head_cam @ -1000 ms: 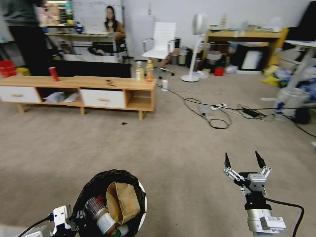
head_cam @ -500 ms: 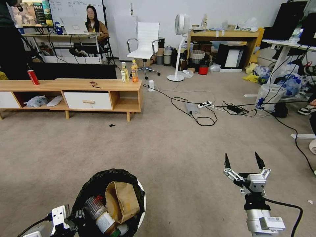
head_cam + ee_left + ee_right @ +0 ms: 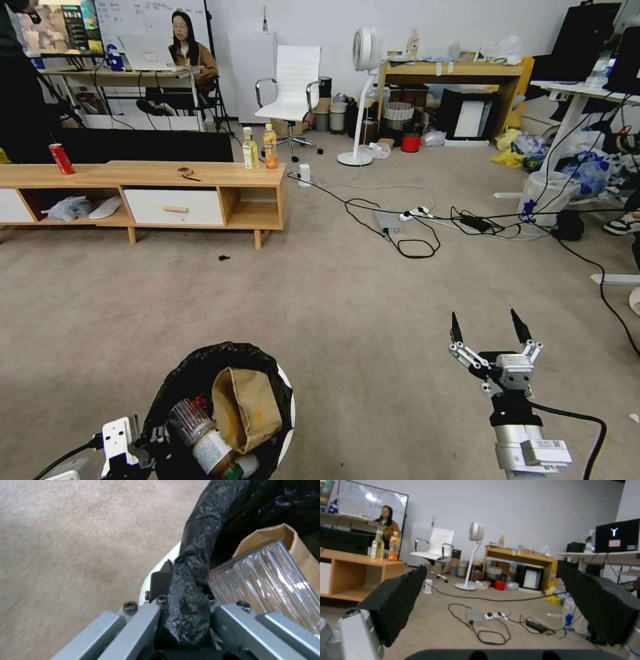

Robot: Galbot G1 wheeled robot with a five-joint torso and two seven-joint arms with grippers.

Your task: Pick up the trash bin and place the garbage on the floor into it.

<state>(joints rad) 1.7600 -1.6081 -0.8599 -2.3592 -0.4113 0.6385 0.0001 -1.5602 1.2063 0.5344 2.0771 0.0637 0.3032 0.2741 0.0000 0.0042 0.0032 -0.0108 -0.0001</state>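
The trash bin point(image 3: 193, 363), white with a black bag over its rim, hangs at the lower left of the head view. Garbage lies inside it: a tan paper bag point(image 3: 248, 407) and a clear bottle point(image 3: 193, 427). My left gripper point(image 3: 143, 441) is shut on the bin's bagged rim. The left wrist view shows its fingers point(image 3: 161, 580) pinching the black bag point(image 3: 200, 542), with the bottle point(image 3: 266, 580) and paper bag point(image 3: 300, 552) beside them. My right gripper point(image 3: 487, 327) hovers open and holding nothing over bare carpet at the lower right; its two dark fingers point(image 3: 400, 597) stand wide apart.
A low wooden cabinet point(image 3: 167, 175) stands at the far left, carrying an upright red can point(image 3: 61, 159) and two drink bottles point(image 3: 259, 147). Cables and a power strip point(image 3: 413, 230) sprawl across the carpet ahead. A small dark scrap point(image 3: 224, 257) lies near the cabinet. A fan point(image 3: 363, 87) and a white chair point(image 3: 293, 83) stand behind.
The camera has turned right, so the cabinet and room slid left in the picture. Both arms hold the same pose, the bin still gripped on the left.
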